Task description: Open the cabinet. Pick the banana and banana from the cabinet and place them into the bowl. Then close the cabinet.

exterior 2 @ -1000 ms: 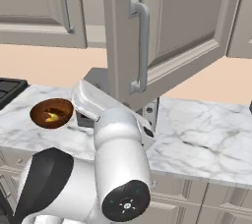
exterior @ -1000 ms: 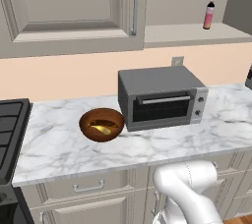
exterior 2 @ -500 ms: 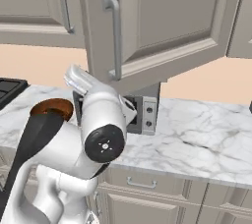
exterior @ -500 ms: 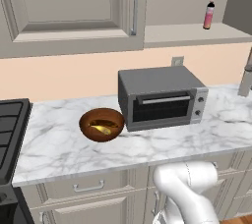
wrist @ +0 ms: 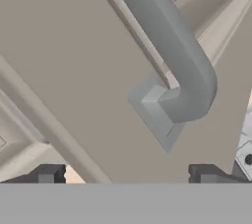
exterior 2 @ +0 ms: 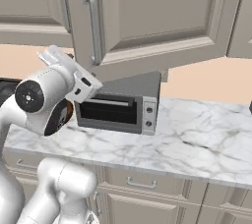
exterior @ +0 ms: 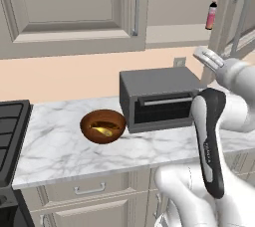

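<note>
Your pincer (wrist: 128, 175), jaws apart, sat just below the foot of the open grey-beige cabinet door's silver bar handle (wrist: 167, 51), whose length ran away from it.

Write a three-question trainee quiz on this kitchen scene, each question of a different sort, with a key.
1. True or false: the right-hand door of the cabinet stands swung open.
2. What lies in the bowl? A) the pink bottle B) banana pieces, one yellow C) nothing
3. Fill in: the pink bottle stands on the cabinet's ____.

Key:
1. True. The door hangs out over the grey oven, and in the hand view its handle sits just ahead of the gripper, whose jaws are apart.
2. B
3. shelf
</note>
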Tool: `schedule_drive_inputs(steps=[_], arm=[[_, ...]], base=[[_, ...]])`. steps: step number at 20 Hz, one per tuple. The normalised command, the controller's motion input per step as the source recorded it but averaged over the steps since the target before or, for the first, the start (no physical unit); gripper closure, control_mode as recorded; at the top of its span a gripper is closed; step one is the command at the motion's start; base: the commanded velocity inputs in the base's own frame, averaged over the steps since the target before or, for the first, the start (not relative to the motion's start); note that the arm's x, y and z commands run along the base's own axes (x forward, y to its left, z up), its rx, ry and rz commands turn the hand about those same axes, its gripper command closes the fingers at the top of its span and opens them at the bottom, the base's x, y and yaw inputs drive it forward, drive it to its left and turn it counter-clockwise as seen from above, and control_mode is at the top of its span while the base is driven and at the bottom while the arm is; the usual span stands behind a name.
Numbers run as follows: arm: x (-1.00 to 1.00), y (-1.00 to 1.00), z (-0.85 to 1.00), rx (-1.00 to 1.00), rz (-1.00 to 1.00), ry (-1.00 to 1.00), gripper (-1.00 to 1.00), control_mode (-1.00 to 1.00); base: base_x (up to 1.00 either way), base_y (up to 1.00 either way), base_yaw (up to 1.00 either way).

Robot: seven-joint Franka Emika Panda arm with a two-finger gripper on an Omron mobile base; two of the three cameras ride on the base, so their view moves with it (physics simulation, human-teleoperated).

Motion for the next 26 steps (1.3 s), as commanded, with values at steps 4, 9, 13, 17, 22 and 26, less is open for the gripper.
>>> schedule_drive_inputs(steps=[4,9,13,17,22,26], arm=[[1.0,0.51,-0.12,-0.01,-0.23,0.0,-1.0,-1.0],[1.0,0.14,-0.06,0.0,-0.18,0.08,-1.0,-1.0],[1.0,-0.16,-0.17,0.06,-0.02,0.22,-1.0,-1.0],[1.0,-0.57,-0.54,0.13,0.09,0.1,-1.0,-1.0],[1.0,-0.47,-0.38,0.06,0.54,-0.07,-1.0,-1.0],[0.98,-0.17,-0.5,0.0,0.59,-0.19,-1.0,-1.0]], base=[[0.0,0.0,0.0],[0.0,0.0,0.0],[0.0,0.0,0.0],[0.0,0.0,0.0],[0.0,0.0,0.0],[0.0,0.0,0.0]])
